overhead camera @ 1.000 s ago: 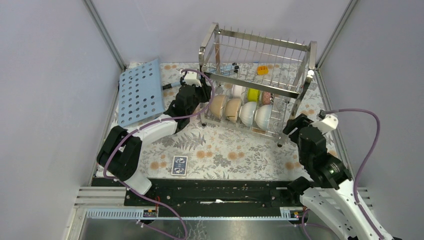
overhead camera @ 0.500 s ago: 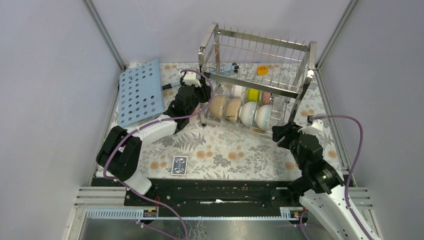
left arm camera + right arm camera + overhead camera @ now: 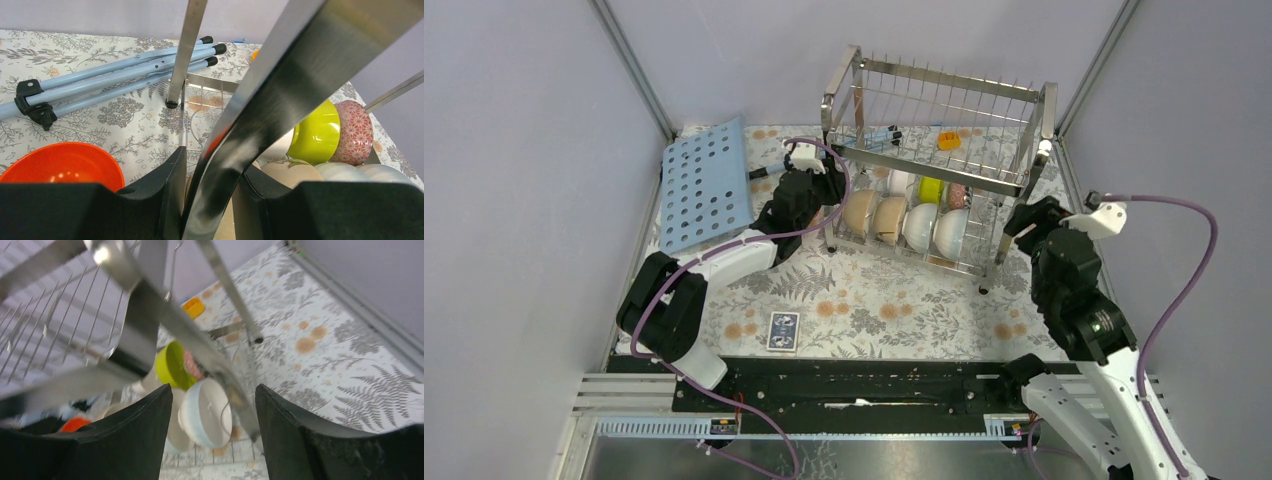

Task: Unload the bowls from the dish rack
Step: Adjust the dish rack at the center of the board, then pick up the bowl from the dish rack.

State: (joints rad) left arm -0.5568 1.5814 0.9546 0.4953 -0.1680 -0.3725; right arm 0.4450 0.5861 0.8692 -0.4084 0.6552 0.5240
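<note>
On the dish rack (image 3: 290,75), the clamped left hand (image 3: 210,172).

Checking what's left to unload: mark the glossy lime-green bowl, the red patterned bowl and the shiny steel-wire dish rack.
glossy lime-green bowl (image 3: 317,136): left wrist view, its rounded side.
red patterned bowl (image 3: 358,131): left wrist view, its domed side.
steel-wire dish rack (image 3: 300,67): left wrist view, broad frame bar.

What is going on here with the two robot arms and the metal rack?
The left hand is clamped on a left post of the shiny two-tier steel-wire dish rack. The right hand is open, with a post at the rack's right end between its fingers. The round cream and white bowls stand in the lower tier.
</note>
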